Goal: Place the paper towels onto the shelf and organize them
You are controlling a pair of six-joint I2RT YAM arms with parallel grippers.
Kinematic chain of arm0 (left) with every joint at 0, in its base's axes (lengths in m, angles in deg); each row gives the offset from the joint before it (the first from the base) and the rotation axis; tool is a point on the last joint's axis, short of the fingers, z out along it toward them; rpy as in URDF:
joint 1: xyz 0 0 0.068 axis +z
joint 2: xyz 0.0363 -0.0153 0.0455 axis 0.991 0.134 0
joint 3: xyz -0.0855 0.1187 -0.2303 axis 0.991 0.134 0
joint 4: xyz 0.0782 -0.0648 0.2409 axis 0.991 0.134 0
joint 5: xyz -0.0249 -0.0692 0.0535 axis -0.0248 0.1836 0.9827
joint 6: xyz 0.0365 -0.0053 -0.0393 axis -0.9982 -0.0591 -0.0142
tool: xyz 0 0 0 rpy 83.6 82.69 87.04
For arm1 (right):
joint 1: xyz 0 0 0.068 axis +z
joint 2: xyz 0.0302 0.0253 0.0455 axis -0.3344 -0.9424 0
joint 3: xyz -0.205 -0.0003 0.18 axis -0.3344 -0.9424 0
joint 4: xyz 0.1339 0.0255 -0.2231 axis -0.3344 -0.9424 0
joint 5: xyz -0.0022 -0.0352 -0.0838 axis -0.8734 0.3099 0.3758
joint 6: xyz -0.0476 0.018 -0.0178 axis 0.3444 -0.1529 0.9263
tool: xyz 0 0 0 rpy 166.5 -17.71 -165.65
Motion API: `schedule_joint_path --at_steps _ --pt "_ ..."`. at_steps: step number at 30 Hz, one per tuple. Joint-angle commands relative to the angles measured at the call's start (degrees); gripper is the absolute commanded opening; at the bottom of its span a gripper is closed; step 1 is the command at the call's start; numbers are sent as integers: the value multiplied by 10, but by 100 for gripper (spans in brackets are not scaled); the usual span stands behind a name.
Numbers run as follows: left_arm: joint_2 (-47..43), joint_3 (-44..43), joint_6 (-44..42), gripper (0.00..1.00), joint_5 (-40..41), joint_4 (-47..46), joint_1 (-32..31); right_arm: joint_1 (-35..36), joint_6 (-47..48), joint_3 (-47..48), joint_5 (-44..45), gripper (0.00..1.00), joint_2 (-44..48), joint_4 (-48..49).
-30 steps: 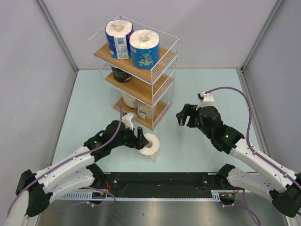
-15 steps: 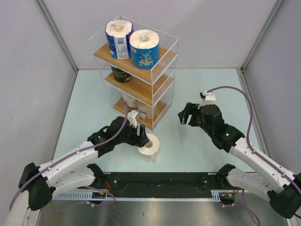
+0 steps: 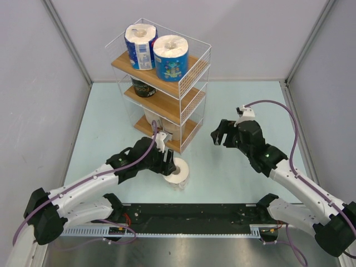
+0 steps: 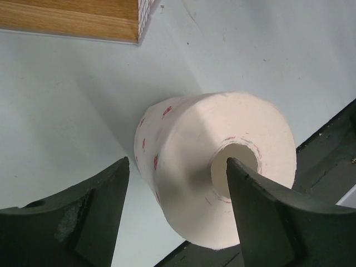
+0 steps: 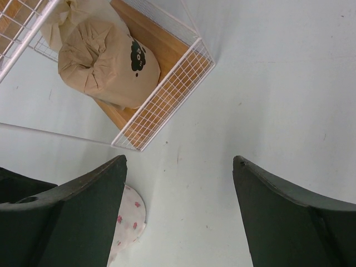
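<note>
Since the shelf holds five rolls, remaining: white dotted roll, near edge of the surface.
Left jaws: released, flanking its rim.
Right jaws: released, empty.

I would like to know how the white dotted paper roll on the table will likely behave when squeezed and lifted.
The white dotted roll looks like soft wound paper with a hollow core, so it is probably light and may dent when squeezed. Standing on its flat end, it likely won't roll unless tipped.
</note>
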Motion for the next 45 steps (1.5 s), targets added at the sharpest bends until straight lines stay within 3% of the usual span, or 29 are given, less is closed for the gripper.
schedule_joint_path --at_steps 1,15,18,22,29,34,45 --pt "0 -11 -9 74 -4 3 -6 -5 -3 2 -15 82 -5 23" --pt "40 -14 -11 72 -9 -6 -8 -9 -3 1 -11 82 -3 7" --pt "40 -17 -10 63 -8 -6 -8 -9 -4 1 -12 81 -4 7" --pt "24 -15 -7 44 -8 -10 -8 -9 -6 1 -11 81 -8 5" --pt "-25 -33 2 42 -7 -8 -8 -9 -6 0 -7 82 -9 1" --pt "-60 -100 -4 43 32 30 -8 -10 -8 -1 1 82 -6 -5" --pt "-120 -195 -5 41 200 69 -7 -16 -10 -10 21 82 14 -22"
